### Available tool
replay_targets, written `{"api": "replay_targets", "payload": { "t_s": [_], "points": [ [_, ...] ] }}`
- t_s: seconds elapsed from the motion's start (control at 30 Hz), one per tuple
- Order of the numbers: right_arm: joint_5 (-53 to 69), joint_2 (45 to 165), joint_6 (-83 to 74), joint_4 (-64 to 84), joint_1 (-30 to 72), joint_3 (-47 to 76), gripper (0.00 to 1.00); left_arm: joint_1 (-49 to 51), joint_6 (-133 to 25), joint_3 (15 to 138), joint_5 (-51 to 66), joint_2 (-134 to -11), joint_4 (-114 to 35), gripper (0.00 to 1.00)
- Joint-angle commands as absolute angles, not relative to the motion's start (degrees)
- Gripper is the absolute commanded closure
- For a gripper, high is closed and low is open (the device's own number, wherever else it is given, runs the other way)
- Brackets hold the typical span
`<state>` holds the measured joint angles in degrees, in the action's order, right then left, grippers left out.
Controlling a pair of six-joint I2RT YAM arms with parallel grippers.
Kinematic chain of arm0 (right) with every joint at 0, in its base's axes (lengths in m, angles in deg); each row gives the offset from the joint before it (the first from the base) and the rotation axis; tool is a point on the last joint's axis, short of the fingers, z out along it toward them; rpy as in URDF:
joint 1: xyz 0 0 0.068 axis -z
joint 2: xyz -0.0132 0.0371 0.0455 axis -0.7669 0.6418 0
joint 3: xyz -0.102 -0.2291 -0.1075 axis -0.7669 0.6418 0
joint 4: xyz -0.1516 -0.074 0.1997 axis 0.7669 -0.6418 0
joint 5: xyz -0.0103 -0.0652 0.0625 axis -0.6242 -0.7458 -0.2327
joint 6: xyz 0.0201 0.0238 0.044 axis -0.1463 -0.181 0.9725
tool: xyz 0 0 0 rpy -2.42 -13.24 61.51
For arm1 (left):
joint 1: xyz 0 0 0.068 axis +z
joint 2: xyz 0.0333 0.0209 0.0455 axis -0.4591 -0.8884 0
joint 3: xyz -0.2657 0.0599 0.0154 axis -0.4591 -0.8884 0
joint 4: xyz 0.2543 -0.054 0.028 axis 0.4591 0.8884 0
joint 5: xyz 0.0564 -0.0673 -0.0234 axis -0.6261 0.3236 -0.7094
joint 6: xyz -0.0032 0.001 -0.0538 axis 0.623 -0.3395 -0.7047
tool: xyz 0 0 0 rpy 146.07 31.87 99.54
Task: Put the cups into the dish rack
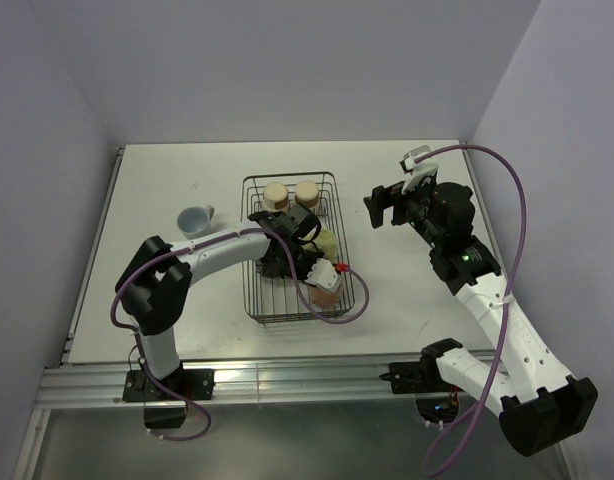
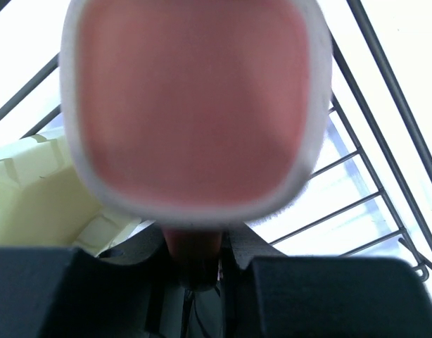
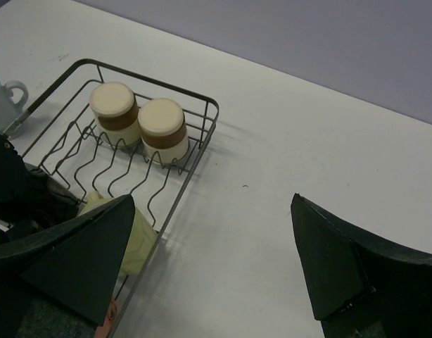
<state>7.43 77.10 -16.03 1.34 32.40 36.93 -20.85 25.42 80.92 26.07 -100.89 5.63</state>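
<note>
The black wire dish rack (image 1: 335, 205) stands mid-table. Two tan tumblers (image 1: 276, 192) (image 1: 307, 191) stand upside down at its far end; they also show in the right wrist view (image 3: 114, 113) (image 3: 163, 130). A pale yellow mug (image 1: 327, 243) lies in the rack. My left gripper (image 1: 322, 276) is shut on the handle of the salmon-pink mug (image 1: 326, 294), low over the rack's near right corner; its base fills the left wrist view (image 2: 195, 105). The pale blue-grey cup (image 1: 194, 219) sits on the table left of the rack. My right gripper (image 1: 385, 205) is open and empty, right of the rack. I cannot make out the black cup.
The left arm lies across the rack's middle. The purple cable of the left arm loops over the rack's near right corner (image 1: 352, 305). Walls stand close on the left, far and right sides. The table (image 1: 407, 280) ends at a metal rail near the arm bases.
</note>
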Motion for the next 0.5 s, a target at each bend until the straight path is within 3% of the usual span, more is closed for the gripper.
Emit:
{"api": "replay_targets", "payload": {
  "t_s": [0.0,0.47],
  "points": [
    [8.22,77.20,-15.26,3.22,32.85,35.54,0.00,-20.75,26.72,82.73,29.51,-100.46,3.28,0.73],
    [9.01,77.37,-15.17,2.87,32.85,34.93,0.01,-20.75,26.45,82.90,27.58,-99.67,2.92,0.62]
  ]
}}
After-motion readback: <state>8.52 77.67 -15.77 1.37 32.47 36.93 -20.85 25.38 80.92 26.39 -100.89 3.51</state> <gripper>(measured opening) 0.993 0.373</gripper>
